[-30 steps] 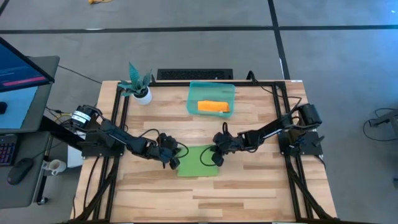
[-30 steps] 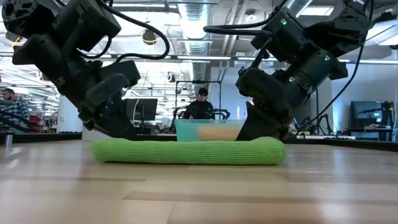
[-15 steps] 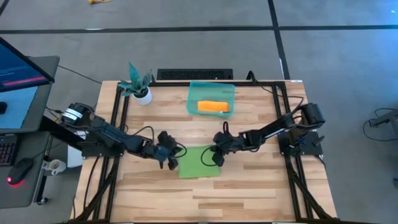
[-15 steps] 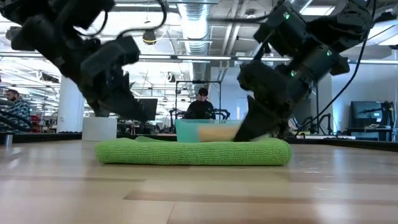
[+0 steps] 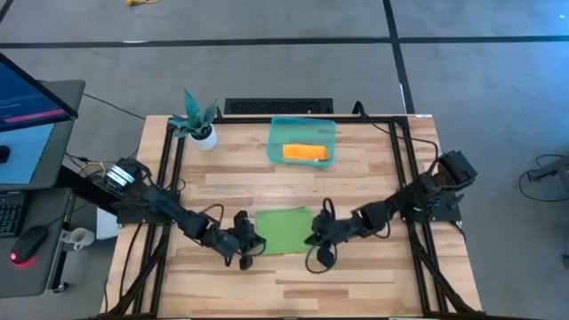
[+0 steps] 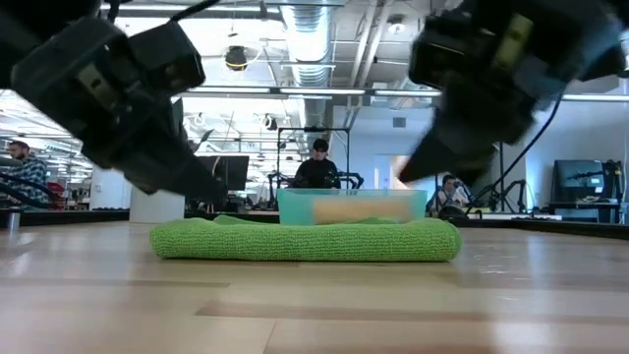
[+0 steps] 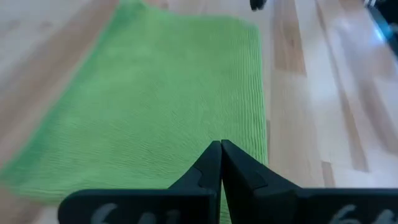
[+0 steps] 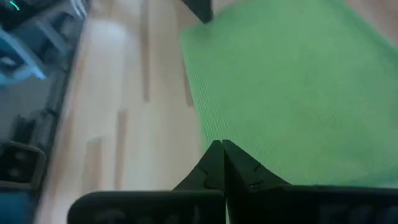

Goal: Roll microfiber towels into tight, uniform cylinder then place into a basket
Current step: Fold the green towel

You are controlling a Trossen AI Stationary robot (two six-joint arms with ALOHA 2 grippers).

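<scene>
The green towel lies flat on the table in a folded pad. My left gripper is shut and hovers at the towel's near left corner. In the left wrist view its tips point over the green cloth. My right gripper is shut at the towel's near right corner, its tips over the cloth. In the low view both grippers hang above the towel without touching it. The teal basket stands at the far middle with the rolled orange towel inside.
A potted plant in a white pot stands at the far left corner. Black frame rails run along the table's left and right sides. Bare wood lies between the towel and the near edge.
Both shut grippers have swung from the green towel's left and right sides toward the table's near edge, ending at its near corners. The right one has also risen. The towel has stayed flat where it was.
</scene>
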